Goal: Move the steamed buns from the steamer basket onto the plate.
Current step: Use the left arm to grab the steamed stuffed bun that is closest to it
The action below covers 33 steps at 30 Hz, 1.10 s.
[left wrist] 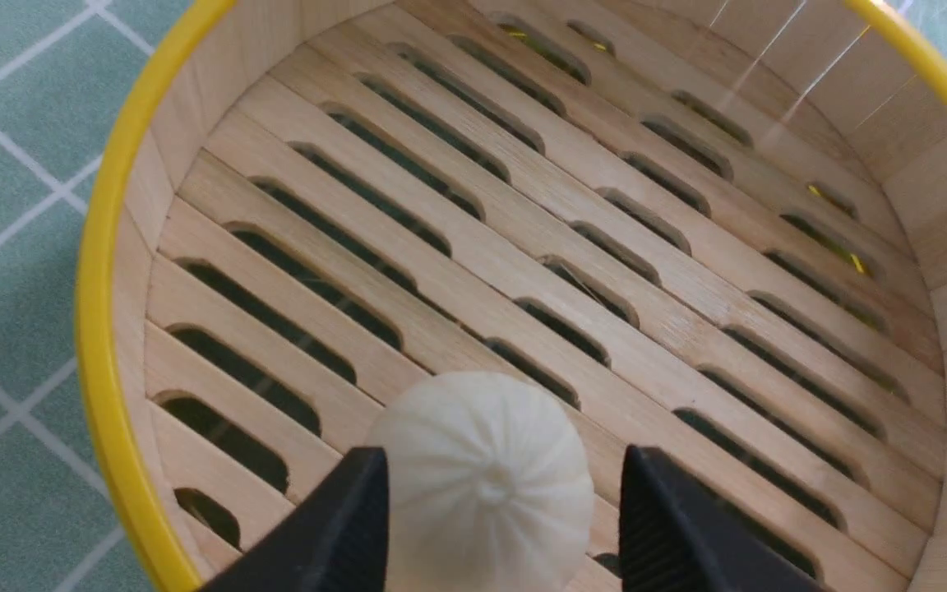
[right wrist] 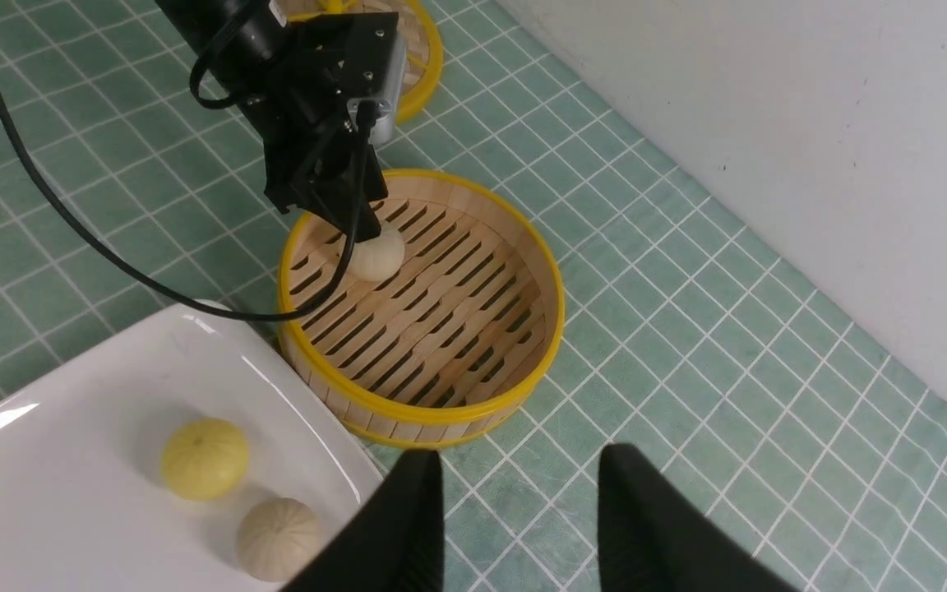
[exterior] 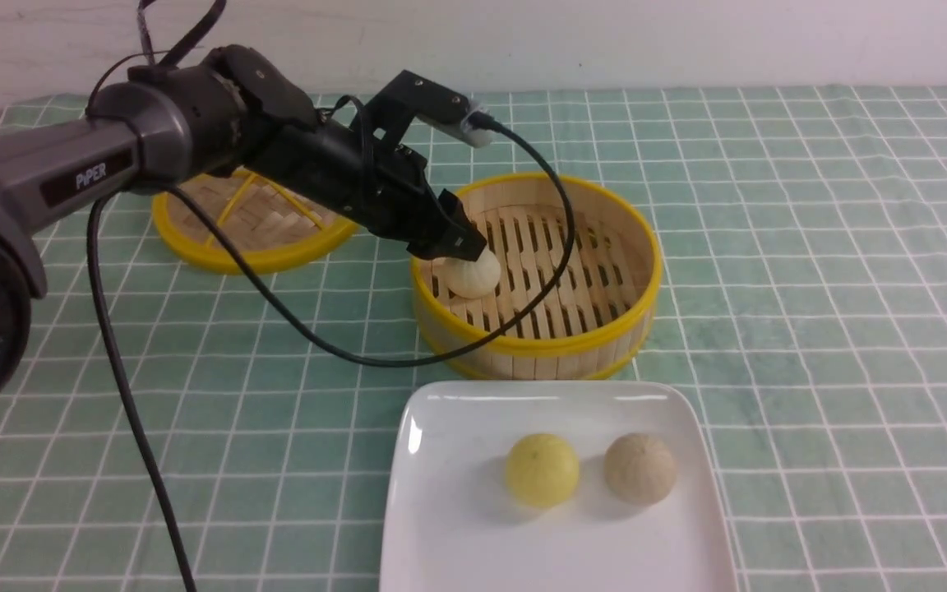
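Note:
One pale cream steamed bun [exterior: 473, 275] lies on the slatted floor at the left side of the steamer basket [exterior: 605, 345]. My left gripper [exterior: 459, 247] is down inside the basket, open, its two black fingers [left wrist: 342, 526] standing either side of the bun [left wrist: 482, 485], with a gap showing on one side. A yellow bun [exterior: 542, 470] and a beige bun [exterior: 639, 469] rest side by side on the white plate [exterior: 457, 534] in front of the basket. My right gripper [right wrist: 523, 450] hangs open and empty above the cloth beside the plate [right wrist: 71, 427] and does not show in the front view.
The flat woven lid [exterior: 251, 222] with a yellow rim lies on the green checked cloth behind my left arm. The arm's black cable [exterior: 342, 353] loops over the basket rim and down across the cloth. A white wall [right wrist: 769, 123] runs along the table's far edge.

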{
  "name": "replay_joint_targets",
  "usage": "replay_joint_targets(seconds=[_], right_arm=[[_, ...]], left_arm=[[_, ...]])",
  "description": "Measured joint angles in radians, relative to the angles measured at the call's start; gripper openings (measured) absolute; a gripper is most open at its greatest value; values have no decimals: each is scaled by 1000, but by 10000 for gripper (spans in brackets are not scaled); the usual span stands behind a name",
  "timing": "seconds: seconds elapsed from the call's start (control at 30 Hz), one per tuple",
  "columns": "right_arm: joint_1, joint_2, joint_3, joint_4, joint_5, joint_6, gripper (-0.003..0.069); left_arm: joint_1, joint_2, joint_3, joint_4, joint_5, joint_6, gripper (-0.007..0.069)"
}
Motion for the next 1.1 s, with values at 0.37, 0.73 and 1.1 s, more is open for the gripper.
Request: replay_joint_targets(seconds=[0.37, 0.73, 1.1], right_arm=[[0, 0, 0, 0, 0, 0, 285], [0, 0, 0, 0, 3, 0, 285], [0, 0, 0, 6, 4, 0, 276]], left_arm=[[-38, 34, -1, 41, -12, 0, 400], [-70, 40, -1, 113, -90, -36, 329], [-70, 36, -5, 250, -109, -209, 29]])
